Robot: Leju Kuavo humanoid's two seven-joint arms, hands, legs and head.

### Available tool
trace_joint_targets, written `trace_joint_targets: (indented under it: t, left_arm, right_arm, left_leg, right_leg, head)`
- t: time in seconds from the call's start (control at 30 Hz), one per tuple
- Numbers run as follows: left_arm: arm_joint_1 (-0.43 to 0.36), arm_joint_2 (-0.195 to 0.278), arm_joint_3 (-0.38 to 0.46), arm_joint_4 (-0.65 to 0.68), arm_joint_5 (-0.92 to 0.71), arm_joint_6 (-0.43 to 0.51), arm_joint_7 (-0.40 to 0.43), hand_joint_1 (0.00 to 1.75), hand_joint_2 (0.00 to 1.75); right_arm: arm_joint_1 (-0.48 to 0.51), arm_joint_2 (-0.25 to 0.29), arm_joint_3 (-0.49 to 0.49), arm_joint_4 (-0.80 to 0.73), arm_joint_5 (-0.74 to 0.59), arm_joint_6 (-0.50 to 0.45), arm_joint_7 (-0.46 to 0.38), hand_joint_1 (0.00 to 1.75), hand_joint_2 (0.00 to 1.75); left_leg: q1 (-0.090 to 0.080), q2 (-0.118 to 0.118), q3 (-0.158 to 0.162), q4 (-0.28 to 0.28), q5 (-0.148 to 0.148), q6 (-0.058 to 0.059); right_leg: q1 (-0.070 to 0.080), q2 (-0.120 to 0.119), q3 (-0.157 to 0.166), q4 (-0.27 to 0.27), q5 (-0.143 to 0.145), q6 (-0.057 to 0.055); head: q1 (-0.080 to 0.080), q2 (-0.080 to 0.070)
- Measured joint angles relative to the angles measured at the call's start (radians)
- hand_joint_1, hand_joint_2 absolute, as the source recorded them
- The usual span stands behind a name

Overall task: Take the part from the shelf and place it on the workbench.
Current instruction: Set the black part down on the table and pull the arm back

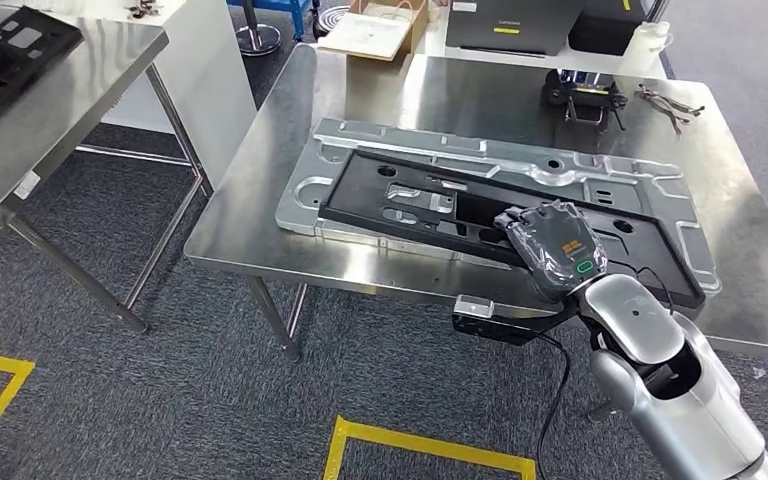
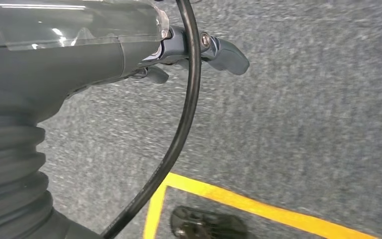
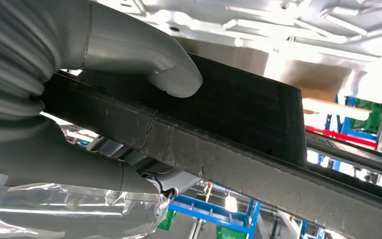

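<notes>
The black part, a long flat frame with cut-outs, was held slightly askew above a silver metal tray on the steel tabletop. The robot's right hand was at the part's near edge; from the wrist, its thick grey thumb pressed on one face of the black edge with the rest of the hand under it, so the hand gripped the part. The left hand hung over grey carpet near a yellow floor line, its dark fingers apart and holding nothing. A black cable crossed in front of it. Another black frame lay on a second steel table to the left. A small black device and some metal tools sat at the far side of the tabletop.
</notes>
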Motion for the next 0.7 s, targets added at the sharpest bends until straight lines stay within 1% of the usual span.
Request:
trace_joint_targets:
  t: [0.03,0.07,0.1,0.13,0.17,0.2,0.23,0.3,0.33,0.37,0.4,0.43,0.47,0.5,0.53,0.57,0.6,0.63,0.67,0.7]
  left_arm:
    - [0.000,0.000,0.000,0.000,0.000,0.000,0.000,0.00,1.75]
    - [-0.001,0.000,0.000,0.000,0.000,0.000,0.000,0.00,1.75]
    - [-0.002,0.000,0.000,0.000,0.000,0.000,0.000,0.00,1.75]
    - [-0.003,0.000,0.001,0.000,0.000,0.000,0.000,0.00,1.75]
    - [-0.004,0.000,0.001,0.000,0.000,0.000,0.000,0.00,1.75]
    - [-0.006,0.000,0.001,0.000,0.000,0.000,0.000,0.00,1.75]
    - [-0.008,0.000,0.001,0.000,0.000,0.000,0.001,0.00,1.75]
    - [-0.008,0.000,0.001,0.000,0.000,-0.001,0.003,0.00,1.75]
    - [-0.006,0.000,0.001,0.000,0.000,-0.002,0.004,0.00,1.75]
    - [-0.005,0.001,0.001,0.000,0.000,-0.003,0.005,0.00,1.75]
    - [-0.004,0.001,0.001,0.000,0.000,-0.004,0.005,0.00,1.75]
    - [-0.004,0.001,0.001,0.000,0.000,-0.004,0.006,0.00,1.75]
    - [-0.003,0.002,0.001,0.000,0.000,-0.005,0.006,0.00,1.75]
    - [-0.002,0.003,0.001,0.000,0.000,-0.005,0.006,0.00,1.75]
    - [-0.001,0.004,0.001,0.000,0.000,-0.005,0.006,0.00,1.75]
    - [0.000,0.006,0.001,0.000,0.000,-0.005,0.006,0.00,1.75]
    - [0.001,0.007,0.001,0.000,0.000,-0.005,0.006,0.00,1.75]
    - [0.001,0.008,0.001,0.000,0.000,-0.005,0.007,0.00,1.75]
    - [0.002,0.008,0.001,0.000,0.000,-0.005,0.007,0.00,1.75]
    - [0.001,0.008,0.001,0.000,0.000,-0.005,0.007,0.00,1.75]
  right_arm:
    - [0.000,-0.001,0.001,0.002,0.000,0.000,0.000,1.71,1.75]
    - [0.000,-0.002,0.002,0.003,0.000,0.000,0.000,1.71,1.75]
    - [-0.001,-0.003,0.002,0.004,0.000,0.000,0.000,1.71,1.75]
    - [-0.002,-0.004,0.002,0.004,0.000,-0.001,0.001,1.71,1.75]
    - [-0.003,-0.004,0.002,0.004,0.000,-0.001,0.001,1.71,1.75]
    - [-0.005,-0.004,0.002,0.004,0.000,-0.001,0.001,1.71,1.75]
    - [-0.006,-0.004,0.002,0.004,0.000,-0.001,0.001,1.71,1.75]
    - [-0.006,-0.002,0.005,0.006,0.002,-0.001,0.001,1.71,1.75]
    - [-0.005,-0.001,0.008,0.008,0.003,-0.001,0.002,1.71,1.75]
    - [-0.005,-0.001,0.012,0.011,0.006,0.000,0.003,1.71,1.75]
    - [-0.005,0.000,0.015,0.014,0.008,0.000,0.005,1.71,1.75]
    - [-0.005,0.002,0.017,0.016,0.011,0.000,0.007,1.71,1.75]
    - [-0.005,0.003,0.018,0.019,0.013,0.000,0.009,1.71,1.75]
    - [-0.005,0.004,0.020,0.021,0.015,0.000,0.012,1.71,1.75]
    - [-0.005,0.005,0.021,0.023,0.016,-0.001,0.013,1.71,1.75]
    - [-0.003,0.006,0.023,0.026,0.016,-0.002,0.015,1.71,1.75]
    - [-0.001,0.006,0.025,0.027,0.017,-0.002,0.016,1.71,1.75]
    - [0.001,0.006,0.025,0.028,0.017,-0.003,0.017,1.71,1.75]
    - [0.004,0.006,0.026,0.029,0.017,-0.003,0.018,1.71,1.75]
    - [0.006,0.006,0.027,0.029,0.018,-0.004,0.019,1.71,1.75]
  left_leg:
    - [-0.001,-0.001,0.004,0.001,-0.010,-0.007]
    - [-0.002,-0.002,0.007,0.004,-0.017,-0.013]
    - [-0.002,-0.002,0.009,0.004,-0.021,-0.019]
    - [-0.002,-0.001,0.009,0.012,-0.023,-0.023]
    - [-0.001,0.001,0.002,0.036,-0.023,-0.027]
    - [0.000,0.004,-0.019,0.077,-0.028,-0.031]
    - [0.002,0.007,-0.053,0.135,-0.040,-0.036]
    - [0.005,0.010,-0.138,0.257,-0.086,-0.045]
    - [0.005,0.011,-0.171,0.291,-0.103,-0.047]
    - [0.005,0.011,-0.191,0.293,-0.102,-0.047]
    - [0.005,0.011,-0.195,0.263,-0.078,-0.045]
    - [0.004,0.011,-0.186,0.207,-0.031,-0.041]
    - [0.002,0.011,-0.173,0.138,0.028,-0.033]
    - [-0.002,0.012,-0.162,0.082,0.067,-0.026]
    - [-0.005,0.012,-0.153,0.044,0.094,-0.019]
    - [-0.008,0.013,-0.149,0.024,0.104,-0.013]
    - [-0.009,0.013,-0.145,0.019,0.097,-0.008]
    - [-0.007,0.012,-0.136,0.013,0.101,-0.003]
    - [-0.005,0.012,-0.126,0.004,0.101,0.000]
    - [-0.002,0.012,-0.115,-0.003,0.100,0.004]
  right_leg:
    - [0.003,0.000,0.003,-0.027,0.026,-0.009]
    - [0.006,0.000,0.003,-0.035,0.030,-0.018]
    - [0.006,0.001,0.008,-0.036,0.023,-0.026]
    - [0.005,0.002,0.015,-0.039,0.023,-0.033]
    - [0.003,0.001,0.025,-0.044,0.018,-0.040]
    - [0.001,0.001,0.037,-0.048,0.013,-0.046]
    - [0.000,0.000,0.048,-0.052,0.006,-0.050]
    - [0.000,-0.001,0.067,-0.054,-0.010,-0.054]
    - [0.000,0.000,0.077,-0.054,-0.019,-0.053]
    - [0.001,0.000,0.090,-0.054,-0.028,-0.053]
    - [0.001,0.001,0.104,-0.054,-0.038,-0.052]
    - [0.002,0.001,0.119,-0.054,-0.049,-0.051]
    - [0.003,0.001,0.131,-0.055,-0.059,-0.049]
    - [0.004,0.001,0.140,-0.056,-0.068,-0.046]
    - [0.005,0.002,0.146,-0.057,-0.075,-0.041]
    - [0.006,0.003,0.148,-0.056,-0.078,-0.035]
    - [0.008,0.003,0.151,-0.056,-0.078,-0.029]
    - [0.008,0.003,0.154,-0.055,-0.078,-0.024]
    - [0.008,0.003,0.154,-0.043,-0.079,-0.020]
    - [0.007,0.003,0.143,-0.017,-0.087,-0.016]
  head:
    - [0.000,0.000]
    - [0.000,0.000]
    - [0.000,0.000]
    - [-0.001,0.000]
    - [-0.001,0.000]
    - [0.000,0.000]
    - [-0.001,0.000]
    - [0.000,0.000]
    - [-0.001,0.000]
    - [-0.001,0.000]
    - [-0.001,0.000]
    - [-0.001,0.000]
    - [0.000,0.000]
    - [0.000,0.000]
    - [0.000,0.000]
    - [0.000,0.000]
    - [0.000,0.000]
    - [0.000,0.000]
    - [0.000,0.000]
    - [0.000,0.000]
